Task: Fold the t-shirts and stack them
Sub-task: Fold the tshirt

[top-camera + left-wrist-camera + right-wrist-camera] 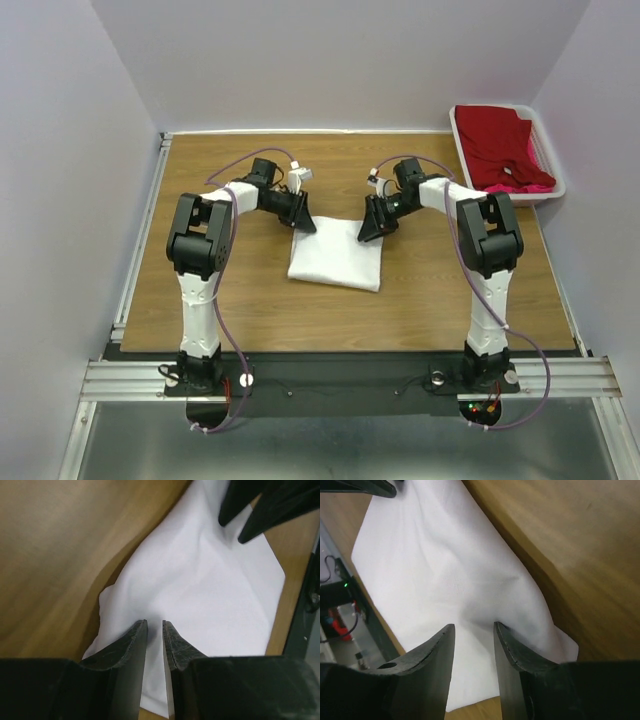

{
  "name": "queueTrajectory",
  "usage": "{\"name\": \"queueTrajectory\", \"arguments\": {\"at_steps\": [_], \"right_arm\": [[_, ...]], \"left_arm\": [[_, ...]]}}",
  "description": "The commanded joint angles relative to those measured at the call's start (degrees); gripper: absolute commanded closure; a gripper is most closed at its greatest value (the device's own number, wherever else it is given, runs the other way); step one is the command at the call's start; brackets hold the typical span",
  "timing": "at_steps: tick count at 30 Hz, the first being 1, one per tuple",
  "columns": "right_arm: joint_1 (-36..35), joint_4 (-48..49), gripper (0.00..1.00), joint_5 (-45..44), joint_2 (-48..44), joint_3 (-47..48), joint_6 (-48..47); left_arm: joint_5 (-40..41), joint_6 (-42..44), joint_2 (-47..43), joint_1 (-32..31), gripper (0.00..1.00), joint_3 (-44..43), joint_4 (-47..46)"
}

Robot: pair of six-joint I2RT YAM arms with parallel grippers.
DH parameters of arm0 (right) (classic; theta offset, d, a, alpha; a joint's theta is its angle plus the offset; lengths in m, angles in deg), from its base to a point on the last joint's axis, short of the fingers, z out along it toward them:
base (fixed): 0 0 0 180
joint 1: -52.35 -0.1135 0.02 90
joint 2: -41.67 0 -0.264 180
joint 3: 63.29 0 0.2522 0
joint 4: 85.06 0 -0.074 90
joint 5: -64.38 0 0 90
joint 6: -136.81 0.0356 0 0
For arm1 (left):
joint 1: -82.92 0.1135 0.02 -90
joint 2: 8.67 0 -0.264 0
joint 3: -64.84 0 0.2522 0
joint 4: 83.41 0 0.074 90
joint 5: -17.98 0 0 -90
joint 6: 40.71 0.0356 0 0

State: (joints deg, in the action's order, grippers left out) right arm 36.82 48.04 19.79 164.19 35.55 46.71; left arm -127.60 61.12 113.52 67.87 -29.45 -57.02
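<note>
A plain white t-shirt (335, 257) lies folded into a rectangle at the middle of the table. My left gripper (304, 223) is down on its far left corner. In the left wrist view (155, 623) the jaws stand a narrow slit apart, tips pinched on the white cloth (200, 590), whose left edge lifts slightly. My right gripper (372, 231) is on the far right corner. In the right wrist view (474, 626) its jaws are apart, tips pressing the cloth (435, 575), which puckers between them. A deep red t-shirt (497, 146) and a bright pink one (530, 184) lie in the basket.
A white plastic basket (553, 165) stands at the back right corner of the wooden table (224, 302). Grey walls close in on the left, back and right. A metal rail (340, 375) runs along the near edge by the arm bases.
</note>
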Motion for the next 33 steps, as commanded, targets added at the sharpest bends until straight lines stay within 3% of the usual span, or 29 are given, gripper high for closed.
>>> {"name": "queueTrajectory", "arguments": {"at_steps": [1,5,9,12,19,26,29,33], "right_arm": [[-0.2,4.4,0.57,-4.5,1.4,6.8,1.8],[-0.3,4.4,0.56,1.2,-3.4,8.2,3.9],[-2.0,4.6,0.56,4.5,-9.1,4.6,6.2],[-4.7,6.9,0.56,7.5,-11.9,-0.2,8.2],[-9.2,13.5,0.58,11.5,-7.7,-8.5,13.0],[-8.8,13.3,0.64,7.0,0.9,-9.8,9.9],[-8.6,13.1,0.64,7.4,-1.2,-10.8,9.5],[-8.6,11.3,0.65,9.5,-8.6,-13.8,8.0]], "left_arm": [[7.1,4.2,2.5,3.1,0.69,-8.1,3.3],[2.0,5.7,-4.0,3.5,0.67,-8.3,6.0],[-3.7,1.9,-15.3,1.6,0.66,2.4,2.0],[-5.3,-1.2,-17.9,-0.1,0.66,8.3,-1.1],[-9.5,-5.4,-13.5,-1.4,0.66,18.5,-5.7],[-3.6,-4.6,-5.1,1.8,0.66,19.0,-4.1],[-3.1,-1.1,-3.7,3.1,0.66,17.9,-0.3],[-2.4,1.2,-8.3,4.1,0.66,19.8,1.3]]}}
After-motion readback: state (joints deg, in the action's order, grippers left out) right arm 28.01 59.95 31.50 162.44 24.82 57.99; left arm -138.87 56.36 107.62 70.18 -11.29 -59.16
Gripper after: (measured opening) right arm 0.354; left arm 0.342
